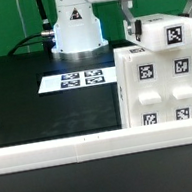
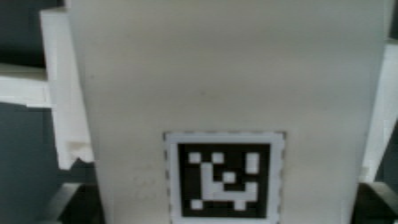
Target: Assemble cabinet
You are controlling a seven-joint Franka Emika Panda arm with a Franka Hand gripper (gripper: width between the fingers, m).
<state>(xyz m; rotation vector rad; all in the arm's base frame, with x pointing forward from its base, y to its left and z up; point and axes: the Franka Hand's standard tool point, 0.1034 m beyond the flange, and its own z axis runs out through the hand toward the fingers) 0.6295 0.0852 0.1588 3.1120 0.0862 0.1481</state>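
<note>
The cabinet (image 1: 161,85) gets a small panel (image 1: 167,33) on top; the claw (image 1: 133,25) seems to grip it, and next must line it up

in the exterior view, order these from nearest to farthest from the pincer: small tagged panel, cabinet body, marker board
1. Small tagged panel: at the pincer, upper right.
2. Cabinet body: directly beneath it, at right.
3. Marker board: flat on the table toward the exterior view's left.

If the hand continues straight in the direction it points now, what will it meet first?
Probably the cabinet. In the exterior view the hand is at a small white tagged panel above the cabinet body. The wrist view is filled by a white tagged surface; depth is unclear.
</note>
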